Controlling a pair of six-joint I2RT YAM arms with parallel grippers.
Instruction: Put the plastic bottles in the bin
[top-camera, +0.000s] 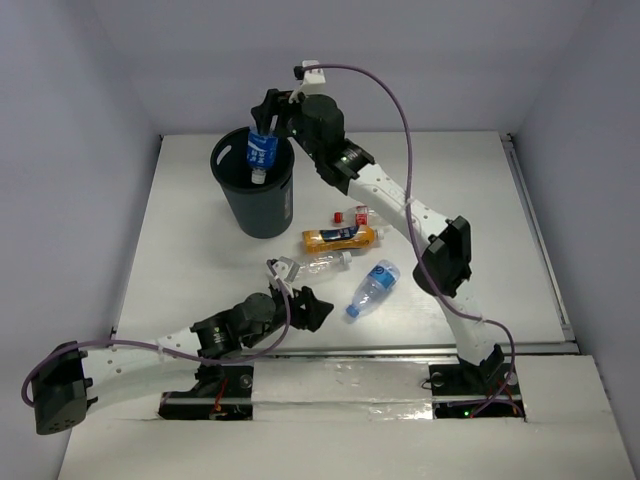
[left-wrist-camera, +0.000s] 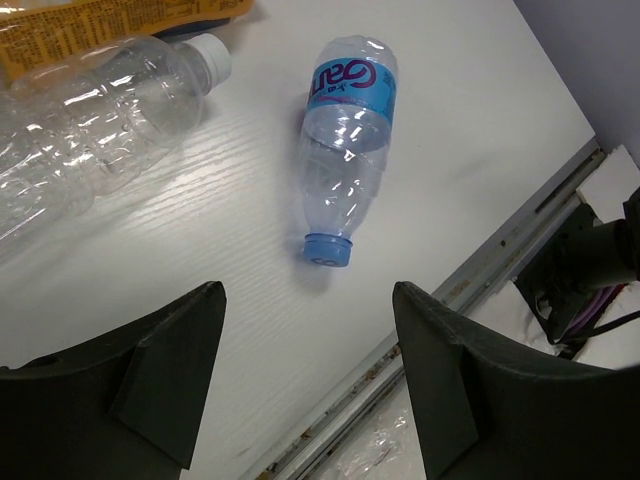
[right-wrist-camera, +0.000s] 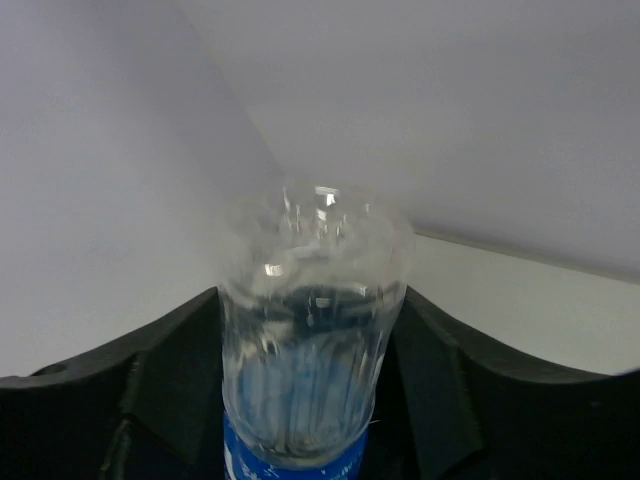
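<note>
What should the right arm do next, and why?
Probably open the right gripper fully and let the bottle drop. It hangs cap-down between the fingers, directly over the open bin, so a release should land it inside.

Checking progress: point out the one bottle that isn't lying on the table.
The blue-labelled bottle cap down over the bin, in the right gripper. The orange, red-capped, plain clear and second blue-labelled bottles lie on the table.

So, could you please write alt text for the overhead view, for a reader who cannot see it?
The right gripper holds a blue-labelled bottle cap-down over the black bin. Four other bottles lie on the white table, and the open left gripper points at the second blue-labelled bottle.
</note>
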